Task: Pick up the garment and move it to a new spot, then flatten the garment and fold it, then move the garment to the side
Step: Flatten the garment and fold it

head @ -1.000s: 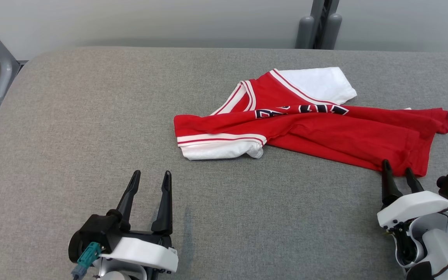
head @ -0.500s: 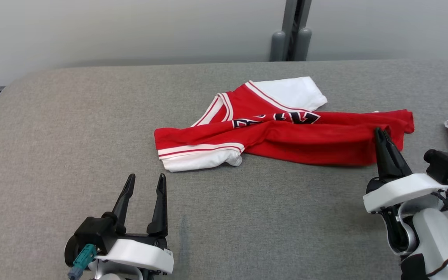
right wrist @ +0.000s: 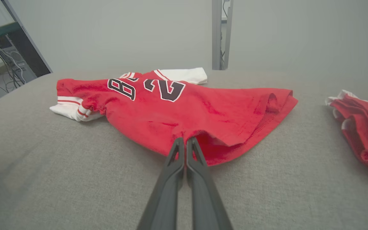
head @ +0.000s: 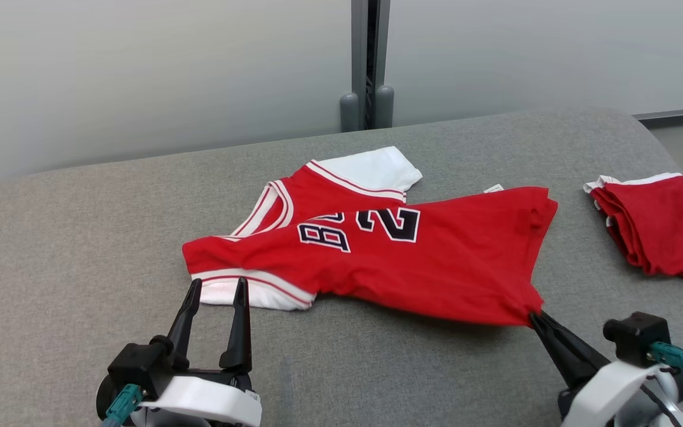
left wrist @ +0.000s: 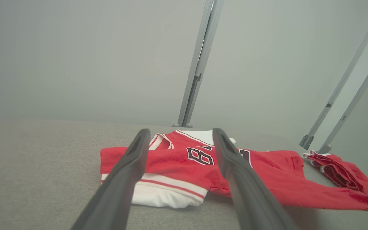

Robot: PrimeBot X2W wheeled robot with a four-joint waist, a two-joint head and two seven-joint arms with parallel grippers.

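Note:
The garment (head: 412,261) is a red jersey with white sleeves and dark numerals, lying on the grey table (head: 80,249). My right gripper (head: 536,317) is shut on the jersey's near hem corner, which is pulled taut toward me; the right wrist view has the same pinch (right wrist: 184,140) with the jersey (right wrist: 184,108) spread beyond it. My left gripper (head: 216,286) stands open just in front of the near white sleeve, holding nothing. Through its fingers, the left wrist view looks onto the jersey (left wrist: 184,166).
A second red garment (head: 656,225) lies bunched at the table's right side, also in the right wrist view (right wrist: 363,127). A grey post (head: 367,65) rises behind the table's far edge. The table's right corner rounds off near that bundle.
My right gripper closed on the jersey's hem and drew it out, so the body has opened and the numerals show. The head camera turned right and tilted up. The left gripper stayed open.

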